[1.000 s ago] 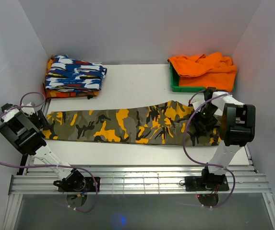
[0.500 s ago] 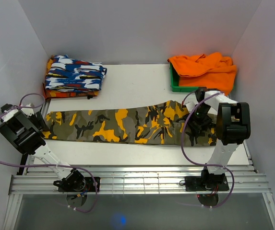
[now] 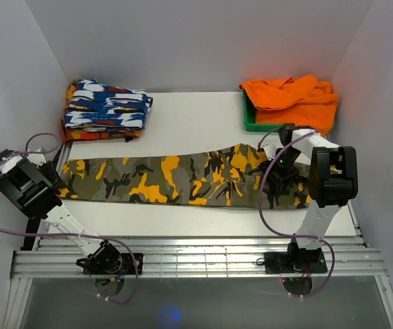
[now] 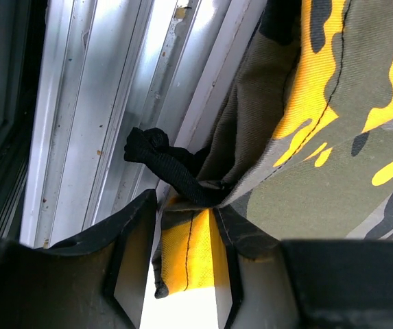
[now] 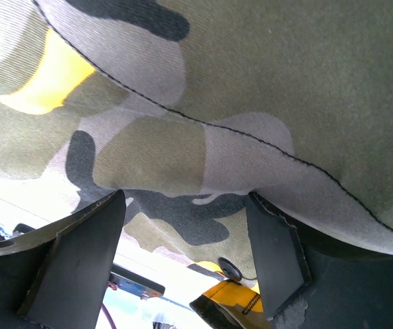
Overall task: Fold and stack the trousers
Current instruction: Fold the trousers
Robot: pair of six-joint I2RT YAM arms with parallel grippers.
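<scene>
left tool (image 4: 186, 229) astride cuff of trousers (image 3: 169, 179), perhaps pinching, cannot tell | right tool (image 5: 186, 226) spread wide at waist end | trousers flat across worktop (image 3: 196, 123), both ends reached for folding

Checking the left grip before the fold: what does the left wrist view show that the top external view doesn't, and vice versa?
Only the left wrist view: the left gripper with the trousers' hem between its fingers, and a black strap bunched just beyond them. Only the top external view: the trousers' full length across the table, the patterned folded garment, the orange cloth. Both: the trousers' left end.
</scene>
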